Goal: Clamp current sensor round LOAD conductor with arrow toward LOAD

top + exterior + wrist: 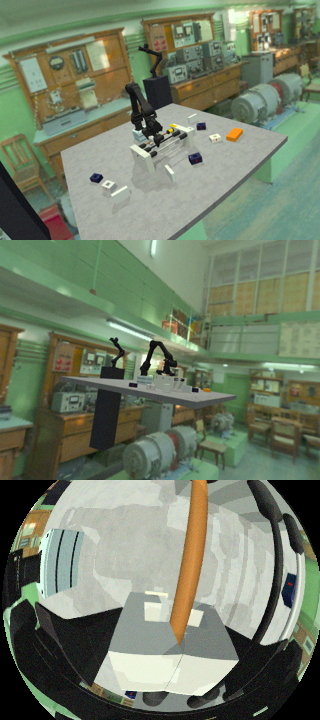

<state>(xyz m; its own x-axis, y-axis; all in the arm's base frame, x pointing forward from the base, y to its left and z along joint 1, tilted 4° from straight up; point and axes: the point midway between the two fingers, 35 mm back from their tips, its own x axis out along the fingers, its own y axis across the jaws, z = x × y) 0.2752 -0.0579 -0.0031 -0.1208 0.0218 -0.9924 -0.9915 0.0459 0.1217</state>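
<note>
The white sensor sits round the copper-orange conductor, between the rack's end posts. A seam runs between its two halves; whether it is latched cannot be told. No arrow can be made out on it. A yellow sleeve is on this conductor's far end, by the yellow marker on the far post; its lettering is too small to read. My gripper is open, pointing down, with one finger on each side of the sensor. Finger contact is unclear.
Beside it run a black conductor and a pale one. White posts hold their ends. Around the rack stand dark blue blocks, white blocks, white plates and an orange block.
</note>
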